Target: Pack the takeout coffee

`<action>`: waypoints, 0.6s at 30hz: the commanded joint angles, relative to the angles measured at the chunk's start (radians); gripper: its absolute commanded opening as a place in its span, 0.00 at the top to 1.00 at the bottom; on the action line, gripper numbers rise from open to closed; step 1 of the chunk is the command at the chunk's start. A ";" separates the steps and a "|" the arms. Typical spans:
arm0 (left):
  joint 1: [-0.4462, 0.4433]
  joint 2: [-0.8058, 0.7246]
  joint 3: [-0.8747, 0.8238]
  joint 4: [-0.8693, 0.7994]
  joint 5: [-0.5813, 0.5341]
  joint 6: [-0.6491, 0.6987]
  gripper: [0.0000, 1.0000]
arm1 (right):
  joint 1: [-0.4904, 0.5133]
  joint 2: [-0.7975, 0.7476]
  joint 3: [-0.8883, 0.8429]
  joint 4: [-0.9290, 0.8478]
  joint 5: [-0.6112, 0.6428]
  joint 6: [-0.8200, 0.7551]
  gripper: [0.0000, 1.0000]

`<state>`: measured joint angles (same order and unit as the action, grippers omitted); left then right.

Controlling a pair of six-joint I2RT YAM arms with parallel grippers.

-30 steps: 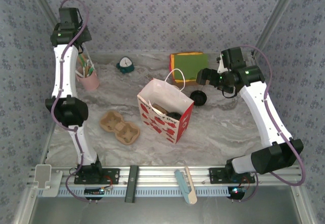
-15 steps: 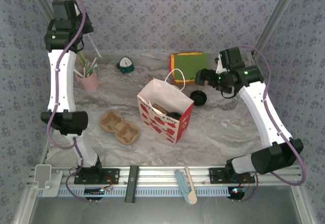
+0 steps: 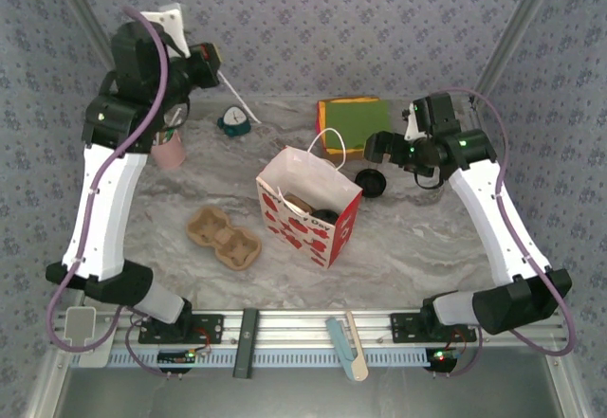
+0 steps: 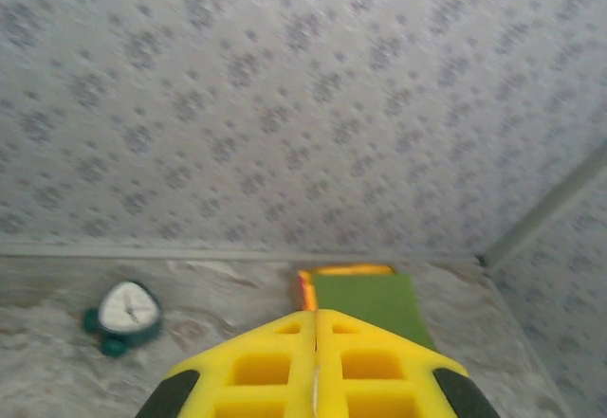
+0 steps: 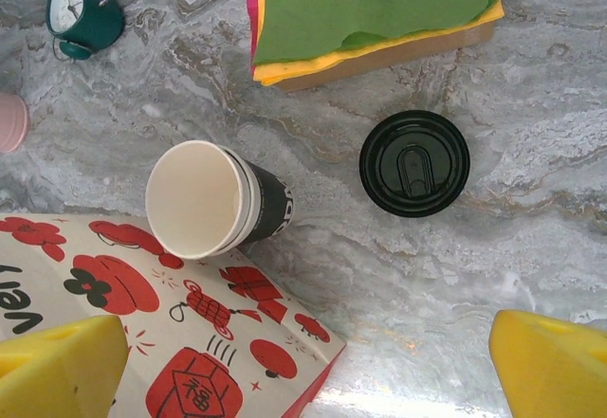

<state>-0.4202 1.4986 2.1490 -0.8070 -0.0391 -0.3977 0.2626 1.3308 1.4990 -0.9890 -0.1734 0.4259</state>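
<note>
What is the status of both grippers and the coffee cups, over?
Left gripper shut on thin white stick, raised high. Right gripper open above open cup and black lid, both on table. Paper bag close beside cup.

Lab robot enclosure: patterned panel walls (image 3: pixel 332 20), marble-print tabletop (image 3: pixel 417 247), aluminium mounting rail (image 3: pixel 294 328).

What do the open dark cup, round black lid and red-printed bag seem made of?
Dark cup with white inside: likely paper, matte, rolled rim. Round black lid: probably plastic, glossy, moulded. White red-printed bag: seemingly paper, folded edges.
</note>
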 commanded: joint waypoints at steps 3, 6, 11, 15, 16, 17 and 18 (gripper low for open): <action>-0.157 -0.068 -0.062 0.012 -0.034 -0.021 1.00 | 0.013 -0.042 -0.027 0.010 -0.015 -0.006 0.00; -0.240 -0.075 -0.068 -0.023 -0.087 -0.003 1.00 | 0.022 -0.052 -0.034 0.007 -0.014 -0.001 0.00; -0.337 -0.069 -0.082 -0.074 -0.136 0.003 1.00 | 0.042 -0.065 -0.042 -0.001 0.001 0.002 0.00; -0.385 -0.078 -0.163 -0.079 -0.191 0.025 1.00 | 0.047 -0.079 -0.055 -0.001 0.009 0.002 0.00; -0.395 -0.077 -0.186 -0.072 -0.210 0.036 1.00 | 0.047 -0.080 -0.057 -0.003 0.012 0.002 0.00; -0.409 -0.073 -0.215 -0.065 -0.233 0.048 1.00 | 0.047 -0.079 -0.057 -0.005 0.015 0.002 0.00; -0.426 -0.066 -0.240 -0.062 -0.270 0.066 1.00 | 0.046 -0.079 -0.060 -0.005 0.019 0.002 0.00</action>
<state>-0.8188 1.4376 1.9537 -0.8631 -0.2146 -0.3801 0.3050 1.2686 1.4498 -0.9840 -0.1719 0.4263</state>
